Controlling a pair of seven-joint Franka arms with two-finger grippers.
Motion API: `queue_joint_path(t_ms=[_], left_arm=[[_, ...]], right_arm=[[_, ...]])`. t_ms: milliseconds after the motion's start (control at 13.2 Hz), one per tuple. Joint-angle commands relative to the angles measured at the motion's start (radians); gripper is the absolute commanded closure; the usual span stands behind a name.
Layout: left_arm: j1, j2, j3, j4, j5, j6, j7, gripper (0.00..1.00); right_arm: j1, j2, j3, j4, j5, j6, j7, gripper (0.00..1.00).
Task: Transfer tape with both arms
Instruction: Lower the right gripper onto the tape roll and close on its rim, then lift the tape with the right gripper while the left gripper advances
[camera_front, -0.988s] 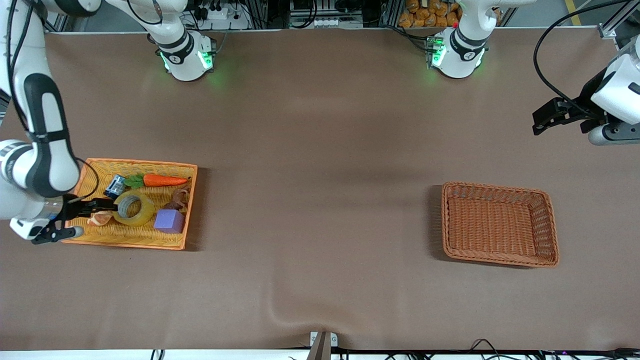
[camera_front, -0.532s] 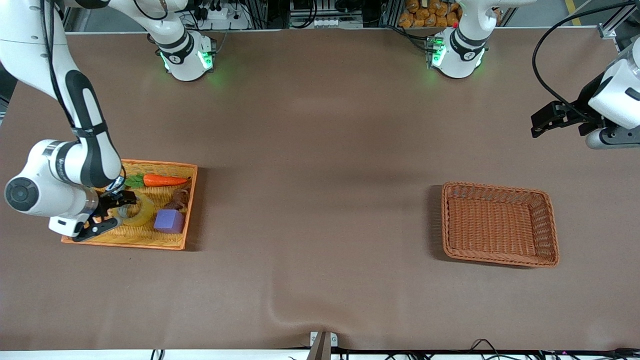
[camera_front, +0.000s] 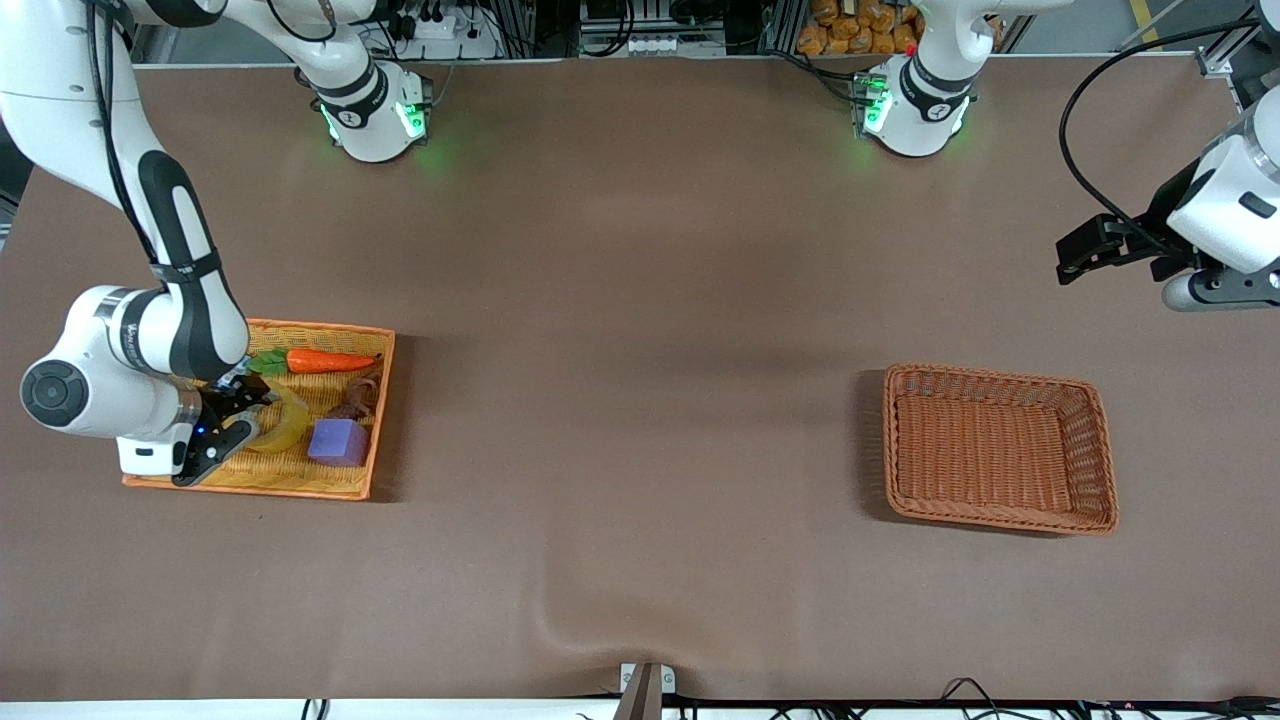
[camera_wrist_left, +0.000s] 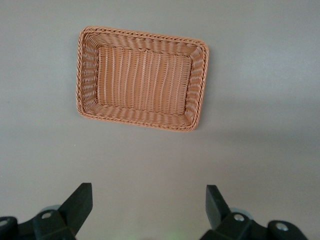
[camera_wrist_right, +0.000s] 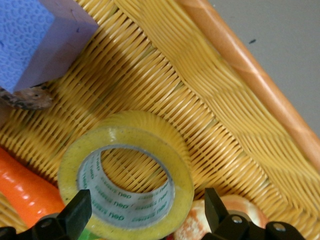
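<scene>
The tape (camera_front: 285, 428) is a yellowish translucent roll lying in the yellow wicker tray (camera_front: 290, 482) at the right arm's end of the table. In the right wrist view the tape (camera_wrist_right: 131, 150) lies flat, its grey printed core facing up. My right gripper (camera_front: 232, 408) is open and sits over the tape, its fingers (camera_wrist_right: 77, 212) wide apart on either side of the roll. My left gripper (camera_front: 1075, 258) is open and empty, waiting high over the table at the left arm's end, with fingers (camera_wrist_left: 80, 202) spread.
In the tray are a purple cube (camera_front: 338, 441), a carrot (camera_front: 325, 361), a brown object (camera_front: 356, 402) and an orange-white thing (camera_wrist_right: 227, 217) beside the tape. An empty brown wicker basket (camera_front: 1000, 447) stands toward the left arm's end, also in the left wrist view (camera_wrist_left: 142, 79).
My right arm has swung in over the tray and its gripper has come down over the tape, hiding much of it. My left gripper has drifted slightly.
</scene>
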Motion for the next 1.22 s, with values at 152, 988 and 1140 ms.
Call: queue_joint_path(t_ms=[152,988,1140], left_arm=[[-0.005,0.024,-0.001,0.022,0.028,0.004,0.012,0.00],[-0.025,0.032,-0.013,0.024,0.032,0.013,-0.002,0.00],[-0.027,0.047,-0.014,0.024,0.052,0.028,-0.014,0.00]], right_arm=[[-0.014,0.074,0.007,0.085,-0.016,-0.003,-0.161,0.00],[-0.029,0.086,0.007,0.085,0.007,0.003,-0.176,1.00],[-0.026,0.083,0.007,0.095,0.007,-0.006,-0.173,1.00]])
